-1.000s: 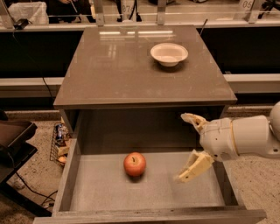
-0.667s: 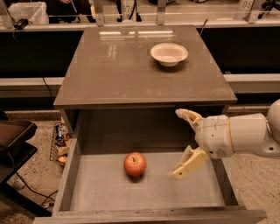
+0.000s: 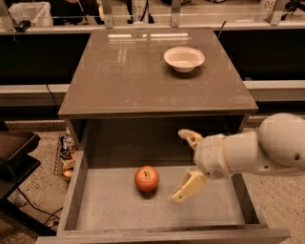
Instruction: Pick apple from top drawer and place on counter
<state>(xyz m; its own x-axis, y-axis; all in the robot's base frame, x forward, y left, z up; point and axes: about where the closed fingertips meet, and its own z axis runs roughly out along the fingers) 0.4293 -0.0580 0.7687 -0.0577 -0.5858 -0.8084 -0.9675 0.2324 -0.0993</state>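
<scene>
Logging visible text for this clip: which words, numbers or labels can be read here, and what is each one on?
"05": on a white tag at the top right edge, behind the counter; the reading is uncertain.
White card beyond the counter's far edge: its marks are too blurred to read.
No text on the apple, white bowl, top drawer or the open claw over the drawer, right of the apple.

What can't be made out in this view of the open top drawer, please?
- Camera view: the robot's arm hides the top drawer's right rear floor and runs off the right edge.
- The hand, open, right of the apple: its height over the floor is unclear.
- The drawer's front is cut by the bottom edge.
- The clutter on the ground, left, is too small to identify.
</scene>
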